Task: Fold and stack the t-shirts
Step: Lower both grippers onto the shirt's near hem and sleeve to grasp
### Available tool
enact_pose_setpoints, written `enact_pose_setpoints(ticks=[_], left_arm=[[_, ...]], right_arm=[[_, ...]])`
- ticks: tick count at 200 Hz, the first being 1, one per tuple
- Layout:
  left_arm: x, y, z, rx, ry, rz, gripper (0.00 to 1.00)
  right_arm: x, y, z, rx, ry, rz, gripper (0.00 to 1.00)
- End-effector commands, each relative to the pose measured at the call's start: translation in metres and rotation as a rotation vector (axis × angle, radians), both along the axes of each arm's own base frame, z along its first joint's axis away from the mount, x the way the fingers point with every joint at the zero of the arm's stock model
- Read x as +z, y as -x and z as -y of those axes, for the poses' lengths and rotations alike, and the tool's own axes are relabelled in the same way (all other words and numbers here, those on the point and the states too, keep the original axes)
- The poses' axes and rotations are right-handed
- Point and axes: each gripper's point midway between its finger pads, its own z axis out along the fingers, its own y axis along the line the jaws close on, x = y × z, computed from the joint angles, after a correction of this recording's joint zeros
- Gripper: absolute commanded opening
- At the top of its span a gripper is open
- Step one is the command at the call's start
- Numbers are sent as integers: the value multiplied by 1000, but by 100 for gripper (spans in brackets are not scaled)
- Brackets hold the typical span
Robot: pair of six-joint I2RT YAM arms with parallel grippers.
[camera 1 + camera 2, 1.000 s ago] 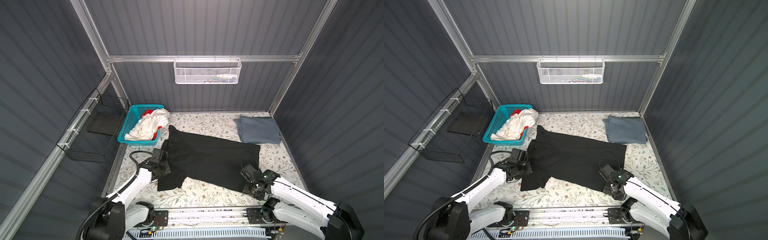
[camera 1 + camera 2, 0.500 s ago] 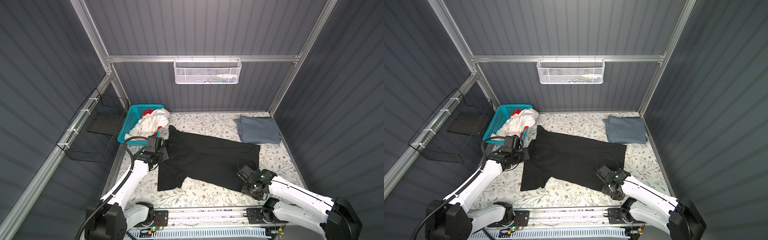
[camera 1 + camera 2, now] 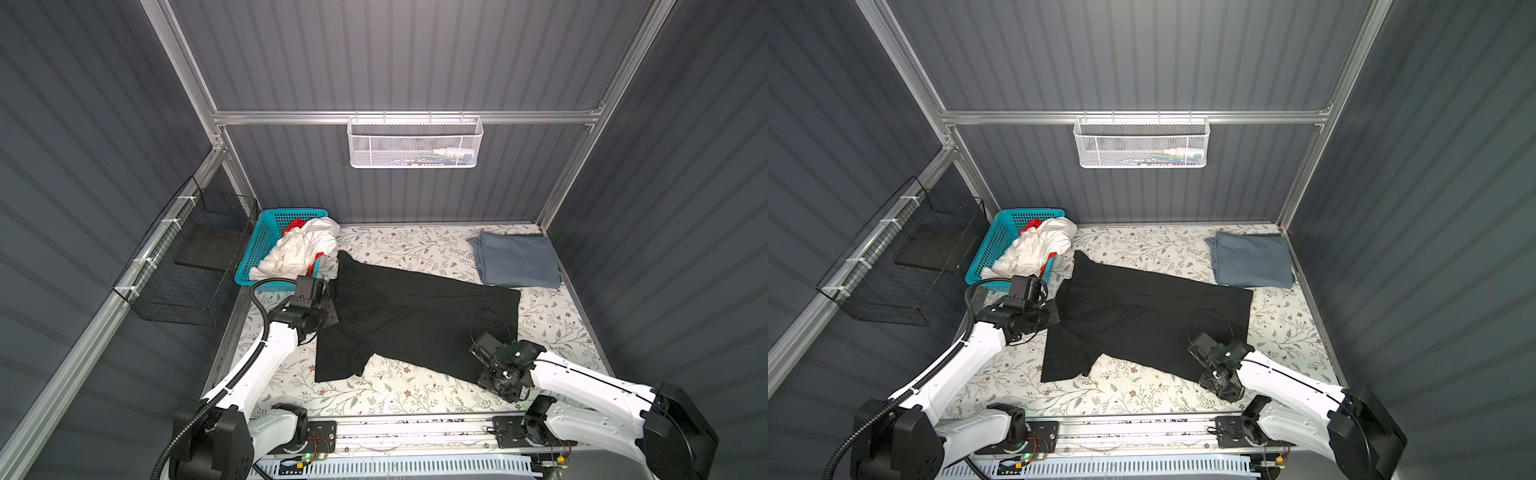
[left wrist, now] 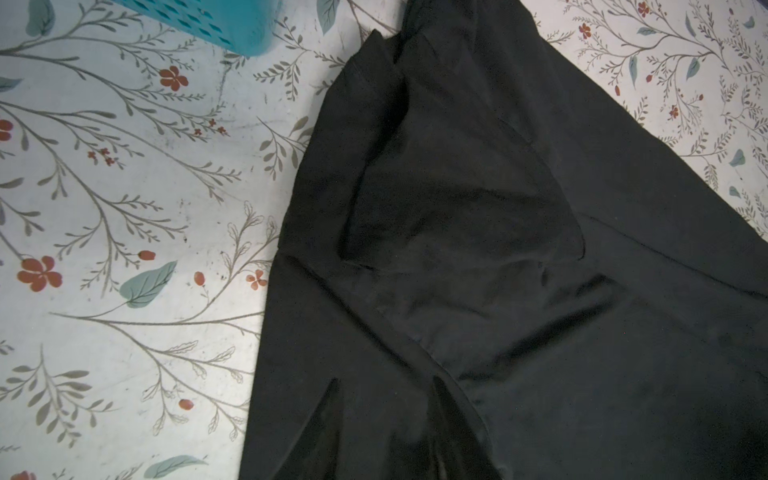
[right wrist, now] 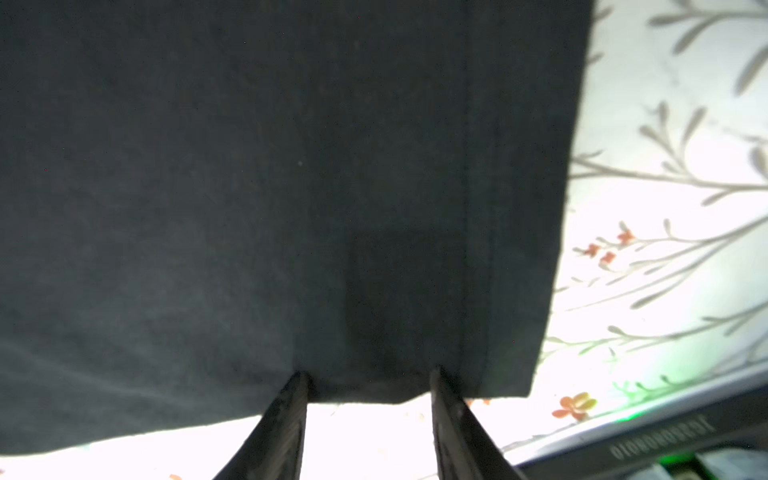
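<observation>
Right wrist view: R hand (image 5: 368, 378) was open, fingertips set apart on the hem of black t-shirt (image 5: 249, 166). That shirt lay spread mid-desk (image 3: 415, 245). L hand (image 3: 329, 311) sat at its basket-side edge; it was partly open. Blue-grey t-shirt (image 3: 517, 259) lay folded at far R corner. White t-shirt (image 3: 303, 247) and red t-shirt (image 3: 293, 225) were in teal basket (image 3: 257, 249).

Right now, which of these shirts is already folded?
The blue-grey shirt, a neat rectangle in the far right corner. The black shirt lies spread out; the white shirt and red shirt are crumpled in the basket.
</observation>
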Motion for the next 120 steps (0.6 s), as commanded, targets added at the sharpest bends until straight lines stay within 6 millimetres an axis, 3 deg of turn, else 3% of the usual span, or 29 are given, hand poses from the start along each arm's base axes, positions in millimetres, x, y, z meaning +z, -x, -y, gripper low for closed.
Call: enact_pose_setpoints(ticks=[1, 54, 89, 120], left_arm=[[-3, 3, 3, -23, 14, -15, 36], [-7, 6, 3, -21, 18, -23, 36], [-7, 8, 2, -27, 12, -25, 36], [-8, 10, 1, -32, 7, -36, 36]], right_arm=[[-9, 7, 6, -46, -7, 5, 45], [-7, 3, 5, -29, -26, 44, 27], [-10, 0, 7, -18, 16, 24, 0], [12, -16, 3, 21, 39, 75, 0]])
